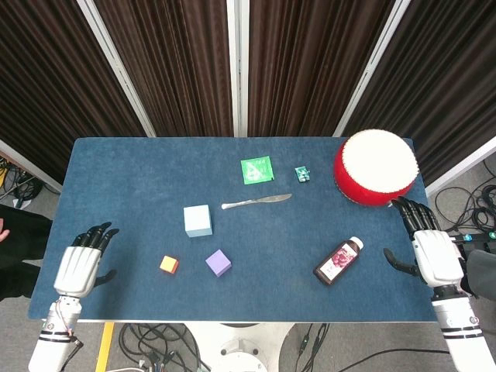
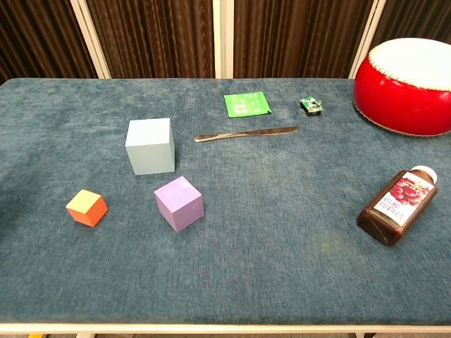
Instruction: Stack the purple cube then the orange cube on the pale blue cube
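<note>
The pale blue cube (image 1: 198, 220) (image 2: 150, 146) stands on the blue table left of centre. In front of it sits the smaller purple cube (image 1: 218, 263) (image 2: 179, 203), and the small orange cube (image 1: 169, 265) (image 2: 87, 207) lies further left. All three are apart from each other. My left hand (image 1: 84, 260) hovers at the table's left front corner, fingers spread and holding nothing. My right hand (image 1: 425, 245) is at the right front edge, also spread and holding nothing. Neither hand shows in the chest view.
A butter knife (image 1: 256, 201) (image 2: 246, 133) lies behind the cubes. A green packet (image 1: 256, 170) (image 2: 247, 103) and a small green part (image 1: 302, 173) (image 2: 311, 105) lie further back. A red drum (image 1: 376, 167) (image 2: 407, 85) stands at the back right, with a dark sauce bottle (image 1: 338, 261) (image 2: 397, 205) lying right front.
</note>
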You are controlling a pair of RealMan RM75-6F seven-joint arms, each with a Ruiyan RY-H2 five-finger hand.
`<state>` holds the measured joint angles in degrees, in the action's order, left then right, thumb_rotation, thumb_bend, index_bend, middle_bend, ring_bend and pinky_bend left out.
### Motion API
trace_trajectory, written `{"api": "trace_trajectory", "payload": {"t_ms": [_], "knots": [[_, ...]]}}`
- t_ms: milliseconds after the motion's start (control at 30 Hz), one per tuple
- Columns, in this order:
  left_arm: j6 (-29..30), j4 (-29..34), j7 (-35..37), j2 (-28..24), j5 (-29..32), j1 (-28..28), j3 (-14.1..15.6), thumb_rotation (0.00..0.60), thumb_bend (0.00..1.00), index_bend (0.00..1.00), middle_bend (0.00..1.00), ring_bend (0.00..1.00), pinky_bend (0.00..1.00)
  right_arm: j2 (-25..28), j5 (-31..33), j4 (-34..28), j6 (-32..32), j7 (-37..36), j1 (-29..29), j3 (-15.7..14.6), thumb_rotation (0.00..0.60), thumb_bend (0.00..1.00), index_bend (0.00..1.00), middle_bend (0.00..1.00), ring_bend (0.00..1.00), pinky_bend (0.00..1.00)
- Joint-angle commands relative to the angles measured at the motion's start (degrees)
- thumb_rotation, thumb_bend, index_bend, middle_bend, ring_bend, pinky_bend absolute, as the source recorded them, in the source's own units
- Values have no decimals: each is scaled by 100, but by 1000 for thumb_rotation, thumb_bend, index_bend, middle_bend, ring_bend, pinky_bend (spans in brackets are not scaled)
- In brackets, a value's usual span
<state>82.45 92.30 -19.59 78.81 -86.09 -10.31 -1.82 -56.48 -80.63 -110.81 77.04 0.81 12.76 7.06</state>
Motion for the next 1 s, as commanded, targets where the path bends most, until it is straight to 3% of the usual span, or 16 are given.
{"api": "trace_trajectory", "payload": {"t_ms": [33,300,533,1000], "knots": [[1,5,-12,14,-13,-7,-2,600,157,257,253,198,301,10,-25,6,19,-24,-13,-6,600,216,0,27,0,0],[-26,63,-47,7,-52,-27,17,600,157,257,253,198,301,35,-93,22,125,-106,-63,1,600,216,0,27,0,0],[-81,254,397,128,-190,-78,58,600,157,257,252,198,303,9,-86,8,84,-19,-52,-20,600,216,0,27,0,0],[-618,1419,-1388,860,245,-268,149,600,158,257,262,198,304,123,-322,-13,226,-283,-133,-55,600,218,0,27,0,0]]}}
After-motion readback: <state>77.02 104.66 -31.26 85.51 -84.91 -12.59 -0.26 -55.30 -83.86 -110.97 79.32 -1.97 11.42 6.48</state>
